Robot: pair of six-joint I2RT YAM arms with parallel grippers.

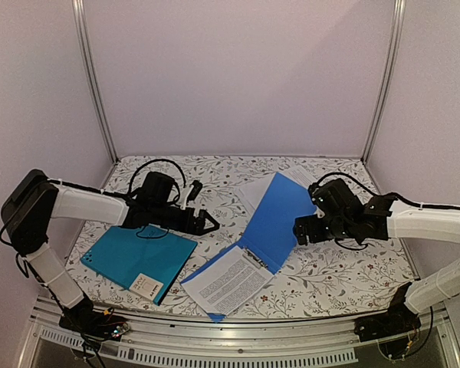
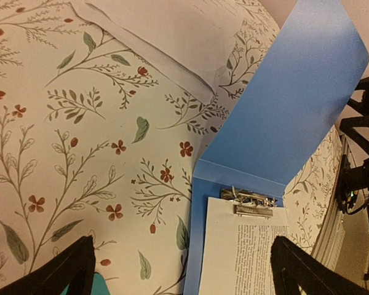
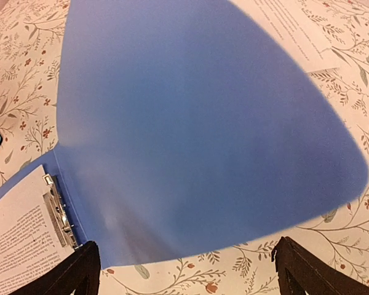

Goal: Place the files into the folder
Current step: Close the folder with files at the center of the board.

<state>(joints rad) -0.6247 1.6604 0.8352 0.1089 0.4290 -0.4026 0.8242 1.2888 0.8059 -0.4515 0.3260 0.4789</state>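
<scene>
Fingers (image 2: 67,273) of the L gripper (image 2: 181,267) are seen closest to the lens, dark and set wide apart: jaws open, nothing gripped. In the top view this gripper is reached out low over the floral counter (image 1: 330,280), just past the far right corner of the teal folder (image 1: 134,257). The teal folder is laid flat and closed at the near left of the counter, w/ a small white label (image 1: 147,285) at its near corner.

A smaller blue folder (image 1: 274,215) is spread open at ctr, its far cover raised at a tilt. One printed sheet (image 1: 226,280) is laid on the near half, its top edge tucked under a metal clip (image 2: 253,203) by the spine. A second printed sheet (image 1: 259,188) is laid flat on the counter behind, partly hidden by the raised blue cover. Both sheets are thus found apart from the teal folder, to its right.

R gripper (image 1: 300,230) is held at the right edge of the raised cover. Its fingers (image 3: 74,273) are shown wide apart in the wrist view, so jaws open. The blurred cover fills most of that view btwn and above them; possibly its edge is touched by a finger, but that cannot be told.
</scene>
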